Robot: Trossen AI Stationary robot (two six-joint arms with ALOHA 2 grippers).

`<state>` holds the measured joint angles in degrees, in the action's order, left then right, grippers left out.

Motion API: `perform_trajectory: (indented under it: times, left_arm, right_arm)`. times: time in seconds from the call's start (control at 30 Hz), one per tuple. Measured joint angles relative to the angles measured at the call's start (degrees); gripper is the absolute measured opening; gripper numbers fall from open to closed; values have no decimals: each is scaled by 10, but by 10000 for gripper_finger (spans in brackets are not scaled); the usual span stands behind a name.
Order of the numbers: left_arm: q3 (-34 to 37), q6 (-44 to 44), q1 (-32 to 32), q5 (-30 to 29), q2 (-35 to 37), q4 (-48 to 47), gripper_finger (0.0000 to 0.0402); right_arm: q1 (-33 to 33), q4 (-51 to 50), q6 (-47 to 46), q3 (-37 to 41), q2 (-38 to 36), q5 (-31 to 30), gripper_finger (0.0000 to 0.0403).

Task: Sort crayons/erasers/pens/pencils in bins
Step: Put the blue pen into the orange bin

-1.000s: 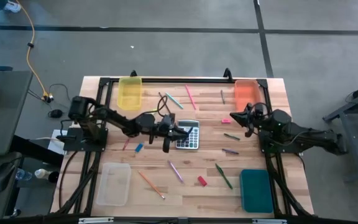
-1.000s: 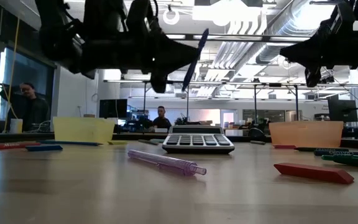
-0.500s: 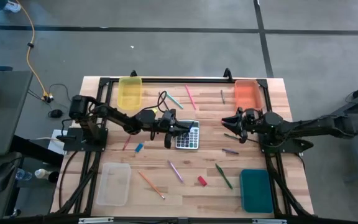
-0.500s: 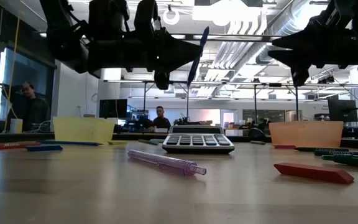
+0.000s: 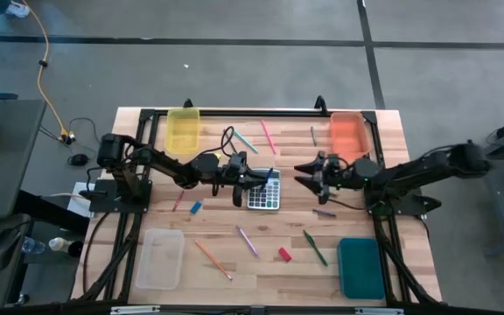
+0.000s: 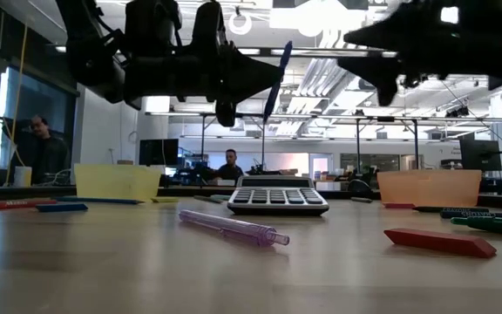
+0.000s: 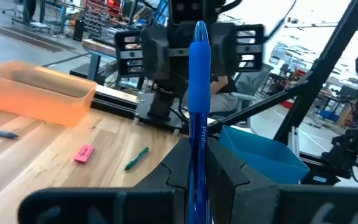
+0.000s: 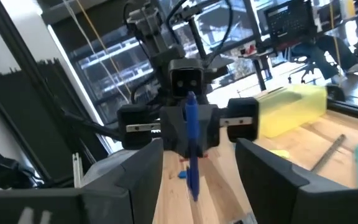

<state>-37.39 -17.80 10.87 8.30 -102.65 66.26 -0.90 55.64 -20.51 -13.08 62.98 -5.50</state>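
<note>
My left gripper [image 5: 250, 180] hovers over the grey calculator [image 5: 266, 194], shut on a blue pen [image 7: 199, 93] that stands nearly upright. My right gripper [image 5: 310, 171] is open and faces it from the table's right. The blue pen [image 8: 191, 146] shows between the right fingers, farther off. The bins stand at the corners: yellow [image 5: 183, 129], orange [image 5: 348, 131], clear [image 5: 160, 258], teal [image 5: 360, 267]. Pens, pencils, crayons and erasers lie flat on the wood, among them a purple pen [image 6: 232, 228] and a red eraser [image 6: 439, 242]. My left gripper pinches the blue pen's shaft [image 7: 198, 163] between its two fingers. The fingers come level, pointing toward the table's right, and lie across the pen. The pen is lifted clear above the calculator, a little tilted, with one end [image 6: 286, 48] above the fingers and the other below.
A pink eraser [image 5: 318, 170] and a green pen [image 5: 315, 248] lie near my right arm. A pink pencil [image 5: 268, 136] and a green pencil [image 5: 244, 142] lie at the far side. A black frame [image 5: 252, 112] runs along the table's far edge. People sit in the room beyond.
My right gripper has swung away from the orange bin toward the table's left, closing on my left gripper and the blue pen, and has opened its fingers. My left gripper has kept the pen upright over the calculator.
</note>
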Motion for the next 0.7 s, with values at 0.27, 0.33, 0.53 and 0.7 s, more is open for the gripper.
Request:
perform_trajectory:
  times: [0.27,0.33,0.53,0.7]
  left_arm:
    - [0,0,0,0,0,0,17]
    - [0,0,-1,-1,0,0,17]
    - [0,0,-9,-2,0,0,17]
    - [0,2,-14,-2,0,0,17]
  right_arm:
    - [-11,-1,5,-89,125,2,196]
    - [-11,-1,7,-110,149,13,196]
    - [-11,0,16,-174,208,15,196]
    - [-11,-1,24,-210,245,12,187]
